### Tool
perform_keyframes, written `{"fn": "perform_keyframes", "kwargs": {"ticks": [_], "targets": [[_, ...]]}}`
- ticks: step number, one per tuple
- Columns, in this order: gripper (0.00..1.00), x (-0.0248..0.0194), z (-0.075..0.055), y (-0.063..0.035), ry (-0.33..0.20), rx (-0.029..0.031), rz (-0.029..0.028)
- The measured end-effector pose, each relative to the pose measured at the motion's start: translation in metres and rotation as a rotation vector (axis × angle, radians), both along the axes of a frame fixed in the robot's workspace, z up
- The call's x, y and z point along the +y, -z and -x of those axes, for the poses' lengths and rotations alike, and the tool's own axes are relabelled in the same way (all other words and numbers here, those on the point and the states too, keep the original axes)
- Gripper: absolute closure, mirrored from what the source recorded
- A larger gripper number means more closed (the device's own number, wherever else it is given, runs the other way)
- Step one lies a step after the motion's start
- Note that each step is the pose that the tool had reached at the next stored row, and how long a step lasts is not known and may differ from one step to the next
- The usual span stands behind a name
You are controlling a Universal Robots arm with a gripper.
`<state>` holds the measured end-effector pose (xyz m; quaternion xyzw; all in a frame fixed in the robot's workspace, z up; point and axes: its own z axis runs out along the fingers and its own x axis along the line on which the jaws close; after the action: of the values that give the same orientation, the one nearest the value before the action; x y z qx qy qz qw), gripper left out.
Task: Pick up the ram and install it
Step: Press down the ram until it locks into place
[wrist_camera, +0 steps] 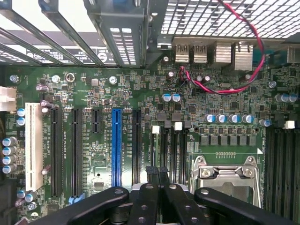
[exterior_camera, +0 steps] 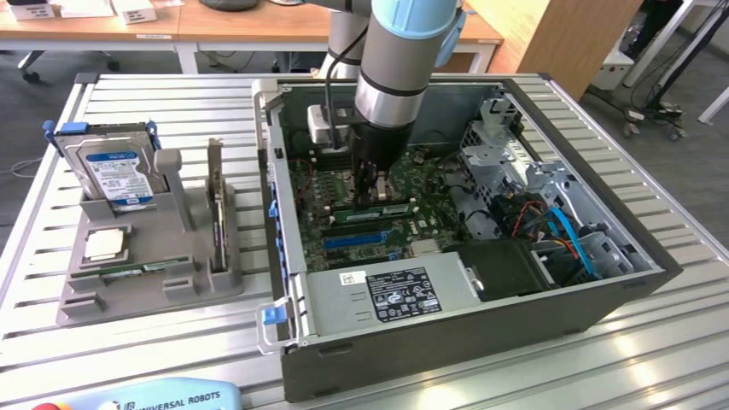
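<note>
My gripper (exterior_camera: pixel 370 196) reaches down inside the open computer case (exterior_camera: pixel 638 282), over the green motherboard (exterior_camera: pixel 341 184). In the wrist view its black fingers (wrist_camera: pixel 150 172) are shut together with nothing visible between them. The gripper (wrist_camera: pixel 157 171) hangs over the black memory slots (wrist_camera: pixel 172 154) beside the processor socket (wrist_camera: pixel 225 173). A long narrow green stick, the ram (exterior_camera: pixel 387 208), stands on edge on the motherboard right at the fingertips. I cannot tell whether the fingertips touch it.
A grey holder (exterior_camera: pixel 80 303) stands on the slatted table at the exterior view's left. It holds a silver hard drive with a blue label (exterior_camera: pixel 114 171), a small square chip (exterior_camera: pixel 102 245) and another green stick (exterior_camera: pixel 137 270). A power supply (exterior_camera: pixel 381 295) and a drive cage (exterior_camera: pixel 513 154) crowd the case.
</note>
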<state>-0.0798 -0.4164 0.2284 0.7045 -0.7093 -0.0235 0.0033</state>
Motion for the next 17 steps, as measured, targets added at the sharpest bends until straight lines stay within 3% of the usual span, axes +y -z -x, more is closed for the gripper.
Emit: {"fn": "perform_keyframes", "kwargs": {"ticks": [17], "targets": [[0.9, 0.0, 0.0, -0.0208, 0.0, 0.0, 0.0001]]}}
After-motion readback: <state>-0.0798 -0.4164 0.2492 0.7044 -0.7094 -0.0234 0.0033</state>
